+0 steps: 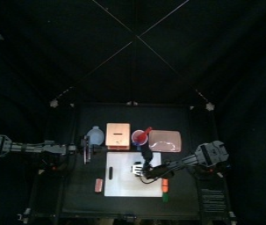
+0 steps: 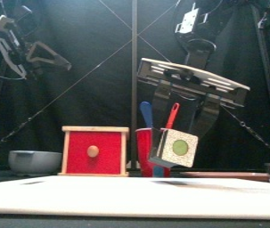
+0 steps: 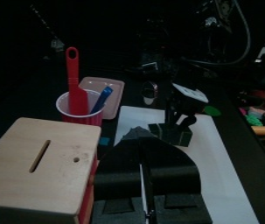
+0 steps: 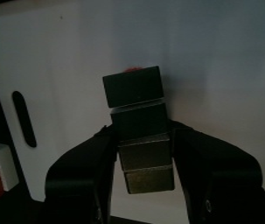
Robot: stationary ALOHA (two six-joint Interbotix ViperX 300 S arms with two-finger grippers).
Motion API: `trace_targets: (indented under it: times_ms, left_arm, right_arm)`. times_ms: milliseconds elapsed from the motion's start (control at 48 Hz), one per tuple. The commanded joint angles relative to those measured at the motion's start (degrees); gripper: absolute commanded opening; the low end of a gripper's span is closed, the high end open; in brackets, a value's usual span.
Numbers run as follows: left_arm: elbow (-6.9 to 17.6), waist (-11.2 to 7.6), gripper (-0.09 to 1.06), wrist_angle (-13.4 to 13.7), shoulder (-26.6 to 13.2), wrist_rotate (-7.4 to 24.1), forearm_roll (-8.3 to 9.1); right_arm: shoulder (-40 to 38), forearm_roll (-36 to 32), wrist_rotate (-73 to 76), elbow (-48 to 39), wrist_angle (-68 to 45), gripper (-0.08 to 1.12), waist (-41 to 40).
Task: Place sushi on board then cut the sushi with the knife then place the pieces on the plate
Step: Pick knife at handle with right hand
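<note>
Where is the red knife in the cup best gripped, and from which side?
Grip the red knife by its upper end, coming down from above. It stands almost upright, well clear of the rim of the red cup; the blue knife sits close beside it, so a sideways approach may bump it.

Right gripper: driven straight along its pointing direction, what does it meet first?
The white cutting board; the sushi roll held by the right gripper would likely touch it first. Gap unclear.

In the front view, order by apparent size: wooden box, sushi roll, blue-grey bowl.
1. wooden box.
2. sushi roll and blue-grey bowl look about alike; the roll is nearer the camera, so unranked.
</note>
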State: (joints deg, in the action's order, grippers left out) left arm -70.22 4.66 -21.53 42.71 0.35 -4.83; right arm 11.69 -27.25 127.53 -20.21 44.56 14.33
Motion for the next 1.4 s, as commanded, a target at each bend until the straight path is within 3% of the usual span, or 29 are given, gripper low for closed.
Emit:
trace_targets:
  times_ms: [21,479,833,1396]
  left_arm:
    - [0.79,0.18,-0.02,-0.26,-0.18,0.09,0.35]
    - [0.70,1.05,-0.02,3.25,-0.09,0.09,0.70]
    - [0.70,1.32,-0.02,3.60,-0.18,0.09,0.62]
    - [0.26,1.32,-0.02,3.52,-0.18,0.00,0.44]
  right_arm:
    - [-0.18,0.18,0.53,2.90,1.67,0.57,0.00]
    - [2.11,2.02,-0.35,4.39,2.20,0.86,-0.09]
    - [-1.14,0.09,-2.81,3.87,2.72,0.86,0.18]
    - [-17.67,3.69,-36.74,-0.53,1.85,0.86,-5.80]
